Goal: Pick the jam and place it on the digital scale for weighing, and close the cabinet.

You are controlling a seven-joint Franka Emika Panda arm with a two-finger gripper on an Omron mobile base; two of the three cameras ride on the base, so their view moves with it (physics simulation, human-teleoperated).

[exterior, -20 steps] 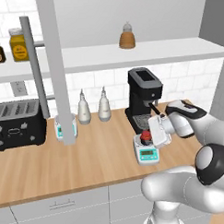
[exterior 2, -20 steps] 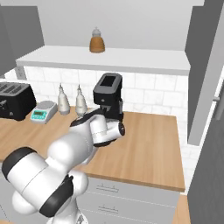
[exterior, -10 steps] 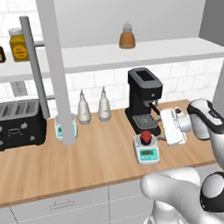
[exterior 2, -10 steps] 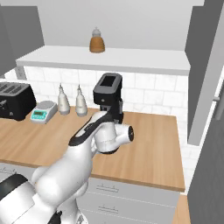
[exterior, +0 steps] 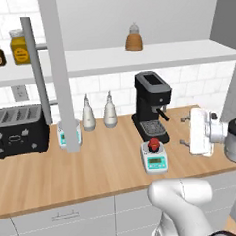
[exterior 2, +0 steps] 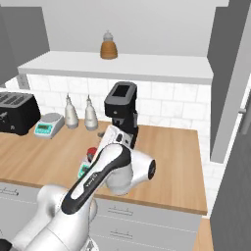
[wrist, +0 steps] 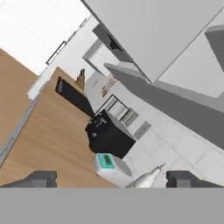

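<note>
The jam (exterior: 153, 145) sits on the round platter of the digital scale (exterior: 155, 158), which stands on the desk (exterior: 93, 169) just in front of the coffee machine (exterior: 150, 104). It looks a small, rigid glass jar: light, a little slippery on its sides, and easy to tip off that platter if nudged. Any hold would best go across its body below the red lid. The weighing half looks done. Off to the jar's right hangs the pincer (exterior: 185, 131), well apart from it, fingers pointing back toward the jar; they stand apart with nothing between them. What remains is the cabinet: its grey door (exterior: 59, 74) juts out edge-on at the left, bar handle (exterior: 36, 70) beside it. A second scale (exterior: 69, 135) waits behind that door.
</note>
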